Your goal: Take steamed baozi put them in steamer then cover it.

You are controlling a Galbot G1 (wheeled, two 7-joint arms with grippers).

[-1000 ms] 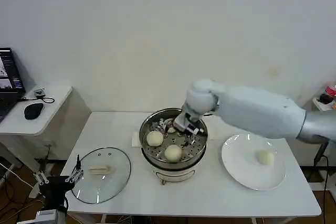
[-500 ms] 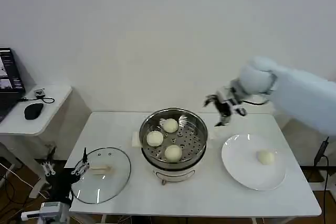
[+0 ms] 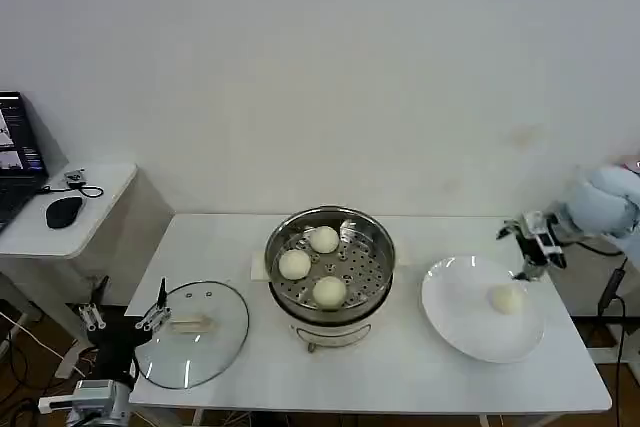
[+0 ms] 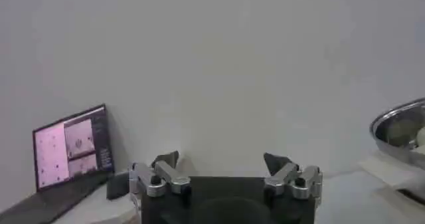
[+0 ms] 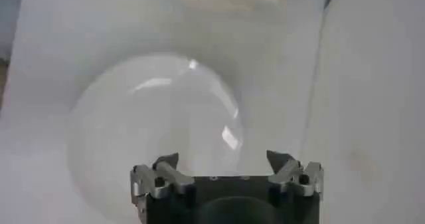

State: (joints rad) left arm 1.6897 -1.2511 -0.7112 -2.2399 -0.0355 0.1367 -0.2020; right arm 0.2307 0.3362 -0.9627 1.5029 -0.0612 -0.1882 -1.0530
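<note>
Right end effector has swung from the steamer to right of frame, released, above the plate. I centre over the last baozi before descending.

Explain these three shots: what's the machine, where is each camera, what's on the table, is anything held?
It is a two-armed robot. One camera on its head looks down at a white table; one more sits on each wrist.

On the table: a steel steamer with three baozi inside, a white plate with one baozi, and a glass lid lying flat.

The right claw hovers open above the plate's far edge; its wrist camera looks down on the plate. The left claw waits open by the lid, off the table's left edge. Neither holds anything.
</note>
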